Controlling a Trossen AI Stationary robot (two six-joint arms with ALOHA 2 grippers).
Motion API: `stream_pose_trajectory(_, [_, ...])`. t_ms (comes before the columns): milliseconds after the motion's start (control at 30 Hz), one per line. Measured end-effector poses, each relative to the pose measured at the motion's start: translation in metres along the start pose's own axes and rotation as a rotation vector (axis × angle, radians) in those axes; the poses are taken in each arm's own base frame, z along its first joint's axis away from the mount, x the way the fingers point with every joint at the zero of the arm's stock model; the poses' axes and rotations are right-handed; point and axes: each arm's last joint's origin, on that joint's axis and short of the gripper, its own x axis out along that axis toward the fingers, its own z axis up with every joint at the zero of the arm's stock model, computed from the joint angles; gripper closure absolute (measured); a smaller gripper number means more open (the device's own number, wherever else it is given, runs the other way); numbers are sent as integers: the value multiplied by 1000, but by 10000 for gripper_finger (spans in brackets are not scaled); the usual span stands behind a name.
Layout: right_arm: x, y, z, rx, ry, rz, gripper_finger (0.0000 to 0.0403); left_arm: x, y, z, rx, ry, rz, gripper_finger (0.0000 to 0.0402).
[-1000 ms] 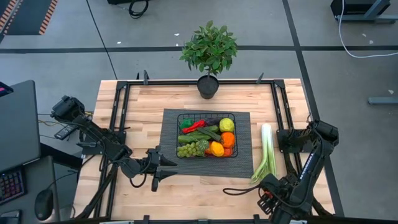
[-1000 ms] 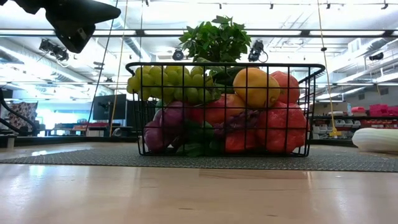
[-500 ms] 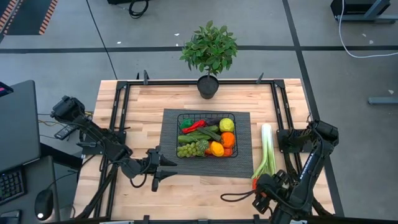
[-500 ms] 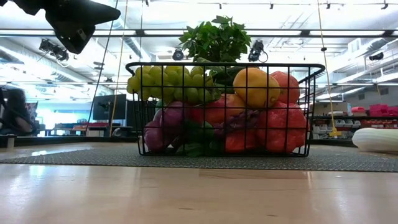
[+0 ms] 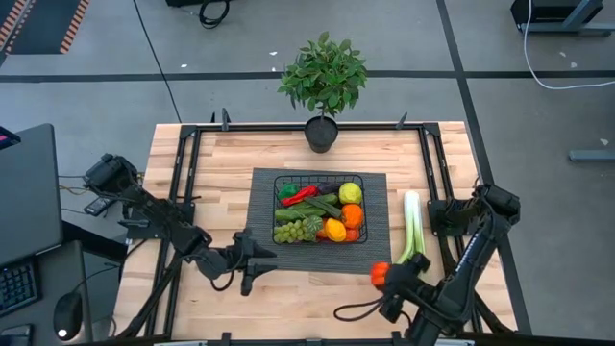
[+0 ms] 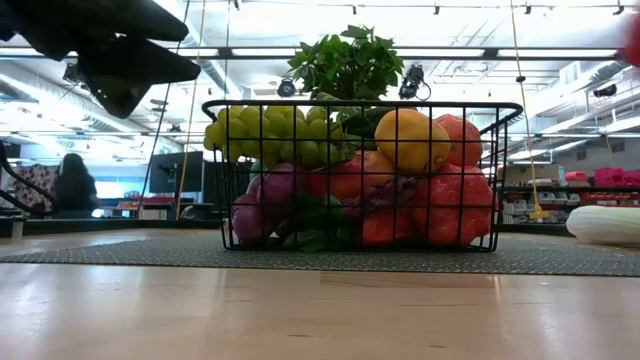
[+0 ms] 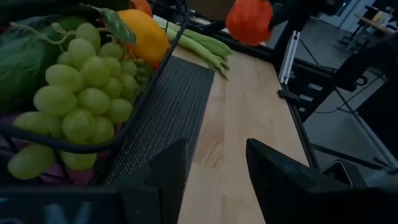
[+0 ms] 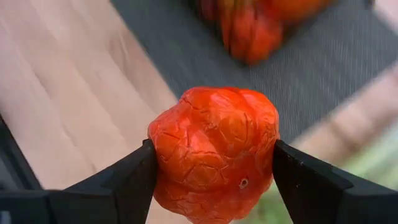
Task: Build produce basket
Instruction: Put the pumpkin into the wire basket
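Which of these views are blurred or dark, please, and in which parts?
Right wrist view: the red pepper held by the right gripper is sharp, the basket behind is blurred. Left wrist view: the left gripper is dark. Low view: ceiling lights glare behind; the arm silhouetted.

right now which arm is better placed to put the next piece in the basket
Right: its pincer is shut on a wrinkled orange-red toy fruit, near the black wire-mesh basket. The left pincer holds nothing beside it.
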Motion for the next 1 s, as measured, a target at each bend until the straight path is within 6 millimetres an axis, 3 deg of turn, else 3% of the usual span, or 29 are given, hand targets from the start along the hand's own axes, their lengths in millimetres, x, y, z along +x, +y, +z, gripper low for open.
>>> stream_pose_trajectory(233, [3, 8, 16, -63, -349, 53, 110, -2, -2, -2, 4, 5, -12, 230])
stream_pose_trajectory(467, [9, 9, 34, -125, -570, -1, 110, -7, -8, -6, -29, 20, -40, 230])
stream_pose_trajectory(767, [36, 5, 76, -169, -650, -164, 110, -25, -22, -19, -19, -48, 13, 230])
stream_pose_trajectory(1000, [65, 2, 117, -155, -618, -258, 110, -21, -15, -14, 50, -151, 175, 230])
